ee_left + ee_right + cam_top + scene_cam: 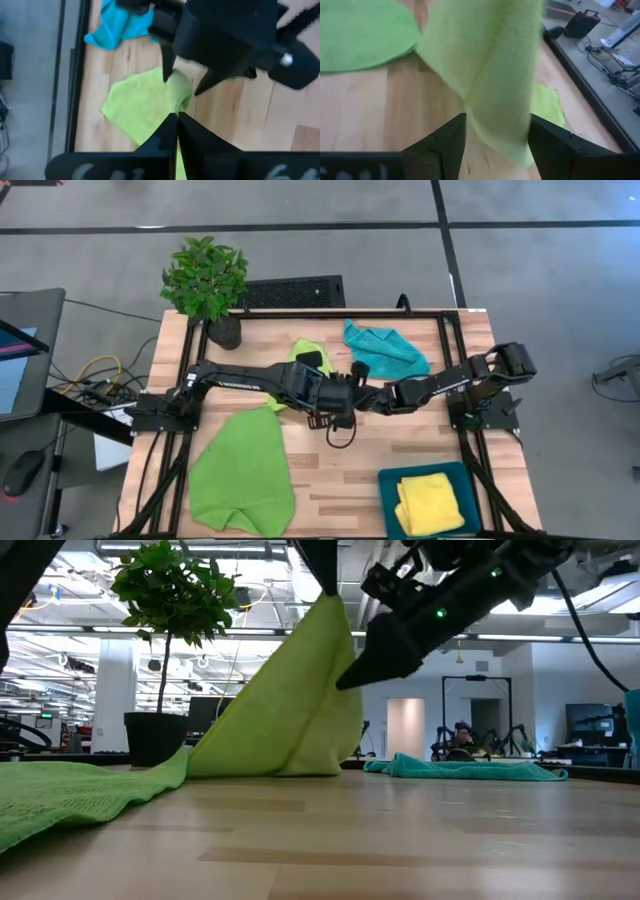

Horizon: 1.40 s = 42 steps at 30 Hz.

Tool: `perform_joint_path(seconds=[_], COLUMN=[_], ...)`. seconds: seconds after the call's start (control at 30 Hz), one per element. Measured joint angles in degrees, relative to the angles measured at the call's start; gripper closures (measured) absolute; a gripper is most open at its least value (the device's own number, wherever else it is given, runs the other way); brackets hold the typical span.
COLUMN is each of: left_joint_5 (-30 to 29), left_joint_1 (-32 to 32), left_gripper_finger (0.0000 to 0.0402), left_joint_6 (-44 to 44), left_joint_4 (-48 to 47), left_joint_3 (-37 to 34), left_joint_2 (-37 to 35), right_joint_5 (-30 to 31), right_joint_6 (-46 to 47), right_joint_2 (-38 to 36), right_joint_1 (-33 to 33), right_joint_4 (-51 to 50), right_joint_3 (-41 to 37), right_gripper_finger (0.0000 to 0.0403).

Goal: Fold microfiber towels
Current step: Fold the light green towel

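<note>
On the counter (400, 450), a lime green towel (290, 710) hangs lifted at mid-counter, pinched in the closed left jaws (177, 119). The right jaws (497, 131) stand open around its drooping edge. Closing off-centre could bunch the cloth, or the left pinch could slip.

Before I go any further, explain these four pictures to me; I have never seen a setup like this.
These show two robot arms at a wooden table. One picture looks straight down, one looks level across the tabletop, and two come from cameras on the wrists. The left gripper has its fingers shut on a lime green towel, lifting it into a tent. The right gripper is open with that cloth hanging between its fingers. Also there: a second lime green towel, a turquoise towel, a yellow towel on a teal tray, and a potted plant.
</note>
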Motion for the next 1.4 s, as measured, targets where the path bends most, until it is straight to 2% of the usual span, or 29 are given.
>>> perform_joint_path(seconds=[0.3,0.47,0.67,0.77,0.97,1.4], left_joint_5=[-1.5,-1.5,-1.6,-1.6,-1.6,-4.0], left_joint_1=[0.3,1.2,1.1,1.0,1.0,0.9], left_gripper_finger=[0.0401,0.0401,0.0401,0.0401,0.0401,0.0401], left_joint_6=[-1.4,-1.6,-0.8,-0.4,-0.4,-0.9], left_joint_4=[0.4,0.7,1.9,2.0,2.4,3.7], left_joint_3=[0.0,0.0,0.0,0.0,0.0,0.0], left_joint_2=[-2.5,-2.5,-2.5,-2.5,-2.6,-5.9], right_joint_5=[1.3,2.0,11.3,13.6,15.4,21.0], right_joint_6=[2.6,6.0,6.8,6.8,9.8,10.2], right_joint_2=[-0.3,-0.2,0.2,0.2,0.3,0.3], right_joint_1=[-0.1,1.1,1.9,1.7,0.6,0.3], right_joint_4=[2.7,8.5,12.5,13.4,11.7,8.5], right_joint_3=[0.1,0.1,0.1,0.1,0.1,0.1], right_gripper_finger=[0.0178,0.0178,0.0178,0.0178,0.0178,0.0178])
